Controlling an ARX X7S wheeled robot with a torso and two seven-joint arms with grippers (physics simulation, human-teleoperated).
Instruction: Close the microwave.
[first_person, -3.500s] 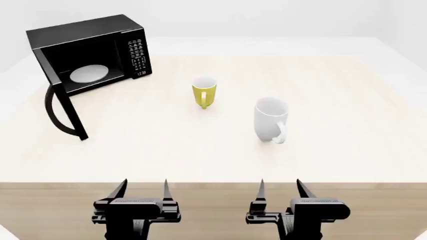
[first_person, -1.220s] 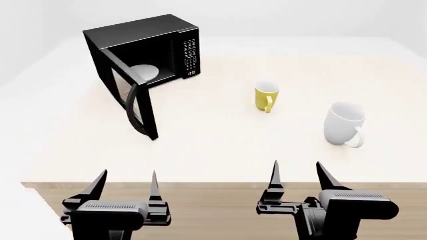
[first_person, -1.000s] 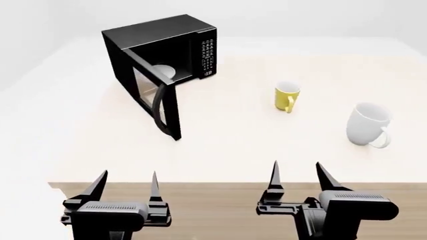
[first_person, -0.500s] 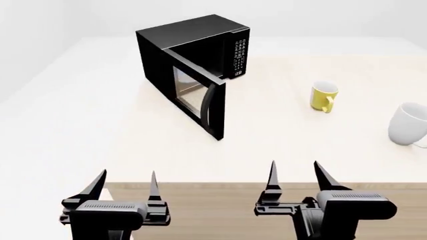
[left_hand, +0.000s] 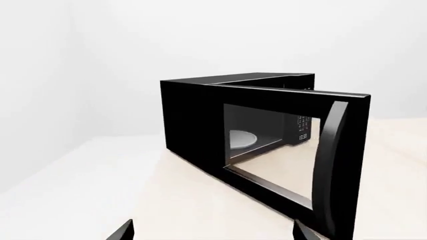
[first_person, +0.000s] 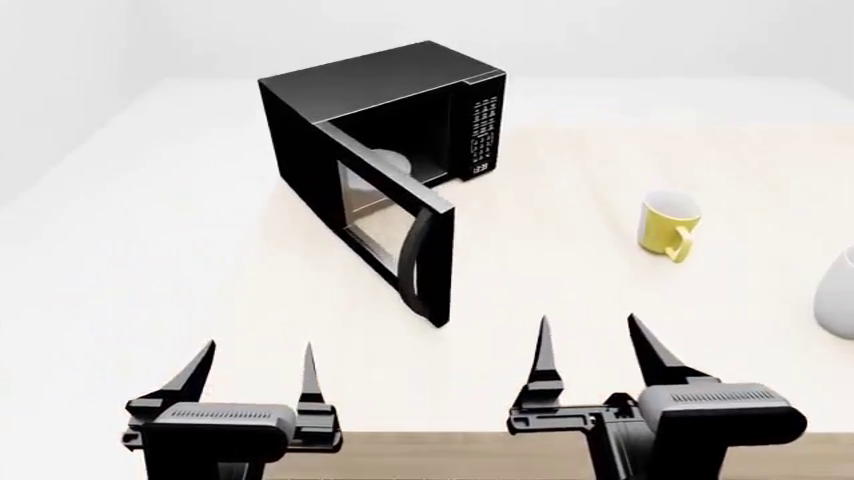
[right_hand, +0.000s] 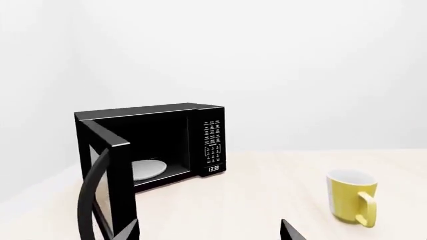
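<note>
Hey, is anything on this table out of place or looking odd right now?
Only the microwave: its door hangs wide open, swung out over the table. The yellow mug stands upright, and nothing is spilled.

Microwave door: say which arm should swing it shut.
Probably the right gripper: the black boxy microwave has its door swung toward the robot, its free edge nearer that gripper than the left gripper.
</note>
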